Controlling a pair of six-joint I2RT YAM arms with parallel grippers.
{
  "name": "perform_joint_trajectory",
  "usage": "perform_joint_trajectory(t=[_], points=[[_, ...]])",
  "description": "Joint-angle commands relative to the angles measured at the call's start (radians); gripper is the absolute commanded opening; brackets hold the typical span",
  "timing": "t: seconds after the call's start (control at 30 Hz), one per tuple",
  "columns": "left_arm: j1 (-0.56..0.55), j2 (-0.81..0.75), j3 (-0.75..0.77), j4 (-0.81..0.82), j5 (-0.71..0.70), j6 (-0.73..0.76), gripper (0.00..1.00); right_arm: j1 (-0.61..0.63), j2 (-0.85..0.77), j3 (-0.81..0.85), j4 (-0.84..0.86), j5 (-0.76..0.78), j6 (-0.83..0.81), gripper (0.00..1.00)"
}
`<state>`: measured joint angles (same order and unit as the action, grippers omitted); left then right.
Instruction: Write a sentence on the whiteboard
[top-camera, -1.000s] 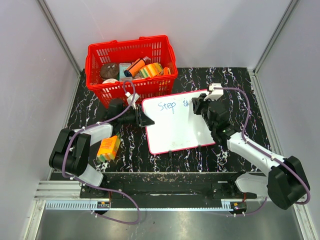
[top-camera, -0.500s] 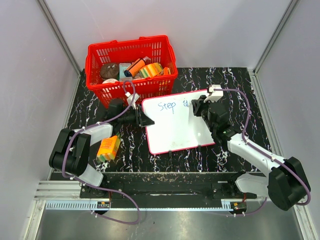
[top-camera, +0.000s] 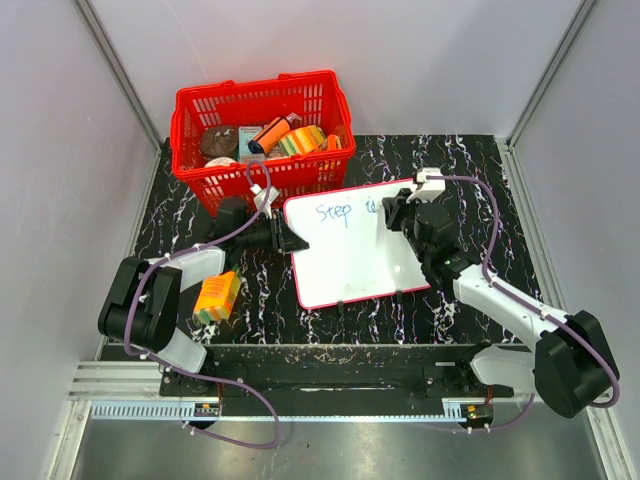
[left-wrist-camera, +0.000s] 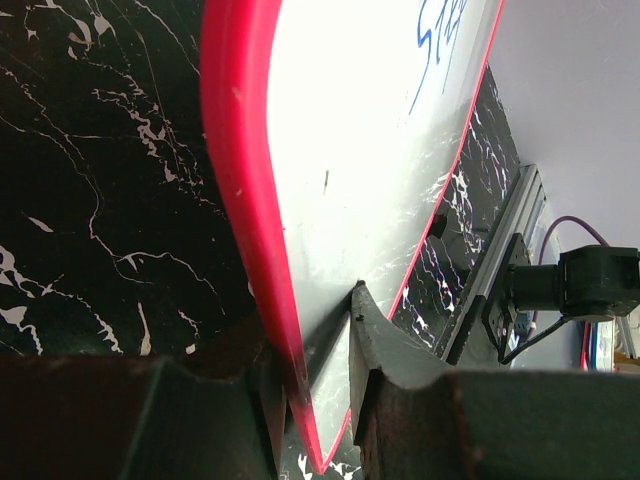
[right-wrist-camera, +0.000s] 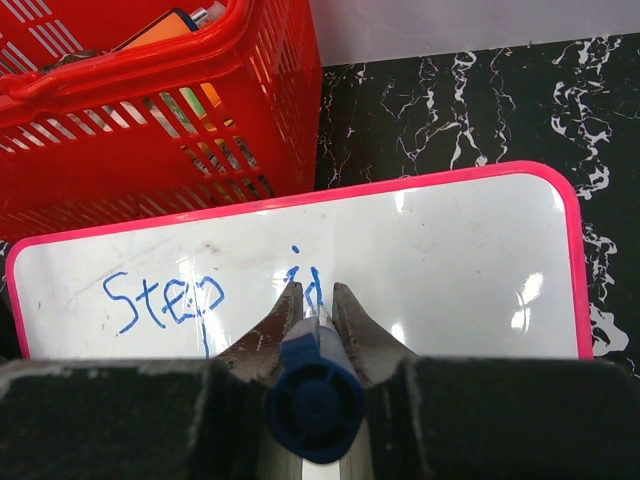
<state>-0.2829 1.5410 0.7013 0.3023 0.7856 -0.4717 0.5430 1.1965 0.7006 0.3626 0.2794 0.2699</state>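
Observation:
The whiteboard (top-camera: 350, 250) with its red frame stands tilted up on the black marble table. Blue writing (top-camera: 336, 211) reads "Step" with the start of a second word beside it; the same writing (right-wrist-camera: 165, 297) shows in the right wrist view. My left gripper (top-camera: 288, 240) is shut on the whiteboard's left edge (left-wrist-camera: 250, 200), one finger on each face. My right gripper (top-camera: 397, 215) is shut on a blue marker (right-wrist-camera: 312, 390), its tip touching the whiteboard (right-wrist-camera: 440, 260) at the fresh strokes (right-wrist-camera: 305, 285).
A red basket (top-camera: 262, 135) with several items stands behind the board's left corner and shows in the right wrist view (right-wrist-camera: 150, 110). An orange box (top-camera: 217, 296) lies near the left arm. Grey walls close in the table on three sides.
My right gripper has shifted slightly with the marker at the second word. The left gripper and board have stayed put.

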Motion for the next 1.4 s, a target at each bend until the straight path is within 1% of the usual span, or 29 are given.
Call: perform_joint_trajectory(t=[0.0, 0.9, 1.37], points=[[-0.033, 0.044, -0.006, -0.089, -0.19, 0.173, 0.0, -0.005, 0.028, 0.05, 0.021, 0.041, -0.015, 0.0], [-0.035, 0.042, -0.006, -0.092, -0.19, 0.174, 0.0, -0.023, 0.035, 0.082, 0.024, 0.076, -0.023, 0.0], [-0.035, 0.042, -0.005, -0.092, -0.192, 0.174, 0.0, -0.026, 0.015, 0.043, 0.009, 0.049, -0.006, 0.0]])
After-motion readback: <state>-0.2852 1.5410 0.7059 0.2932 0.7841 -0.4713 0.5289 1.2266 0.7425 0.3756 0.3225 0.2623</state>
